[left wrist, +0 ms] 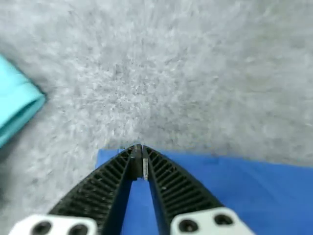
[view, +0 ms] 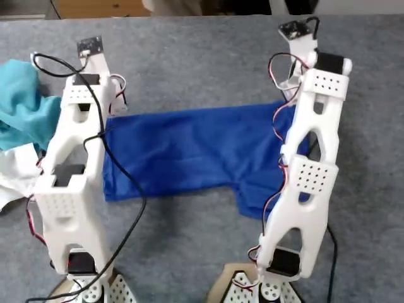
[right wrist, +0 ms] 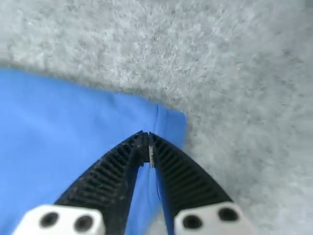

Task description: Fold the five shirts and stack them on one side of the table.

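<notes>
Grey table (view: 189, 57), blue shirt (view: 189, 154) long side-to-side, left gripper (left wrist: 139, 159), right gripper (right wrist: 146, 147), fingers closed.

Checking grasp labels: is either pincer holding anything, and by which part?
Both are shut, the left pincer at one far corner of the blue shirt, the right pincer at the other; whether cloth is pinched cannot be told.

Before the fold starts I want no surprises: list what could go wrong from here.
1. The left gripper and right gripper are shut at the far corners of the blue shirt; a thin pinch could slip.
2. The teal shirt lies close by the left arm and might get dragged.
</notes>
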Motion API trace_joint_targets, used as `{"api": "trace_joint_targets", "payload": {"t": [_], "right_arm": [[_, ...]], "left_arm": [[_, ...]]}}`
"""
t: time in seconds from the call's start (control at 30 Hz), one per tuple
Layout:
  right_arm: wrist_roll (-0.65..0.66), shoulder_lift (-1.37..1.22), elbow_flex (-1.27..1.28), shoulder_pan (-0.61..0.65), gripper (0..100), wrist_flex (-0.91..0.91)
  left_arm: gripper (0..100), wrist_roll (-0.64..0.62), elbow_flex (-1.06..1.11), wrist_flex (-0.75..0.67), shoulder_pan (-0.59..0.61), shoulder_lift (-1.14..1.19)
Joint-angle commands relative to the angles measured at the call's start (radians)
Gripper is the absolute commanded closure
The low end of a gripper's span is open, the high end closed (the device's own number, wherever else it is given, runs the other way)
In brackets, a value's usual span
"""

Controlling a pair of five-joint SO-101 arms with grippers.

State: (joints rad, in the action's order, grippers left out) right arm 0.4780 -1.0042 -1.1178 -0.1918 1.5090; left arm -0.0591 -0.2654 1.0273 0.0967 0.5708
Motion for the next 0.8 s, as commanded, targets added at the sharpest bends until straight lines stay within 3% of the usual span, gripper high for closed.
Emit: {"api": "trace_joint_targets", "payload": {"t": [0.0,0.47,0.77], "right_arm": [[-0.015,-0.045,-0.048,0.012,99.4,-0.044],[-0.017,-0.104,-0.102,-0.022,99.4,-0.063],[-0.002,-0.085,-0.552,-0.021,99.4,0.264]], "left_arm": [[98,-0.005,-0.144,0.014,0.012,0.107],[98,-0.005,-0.775,0.399,0.078,0.383],[98,0.002,-1.125,0.690,0.072,0.374]]}}
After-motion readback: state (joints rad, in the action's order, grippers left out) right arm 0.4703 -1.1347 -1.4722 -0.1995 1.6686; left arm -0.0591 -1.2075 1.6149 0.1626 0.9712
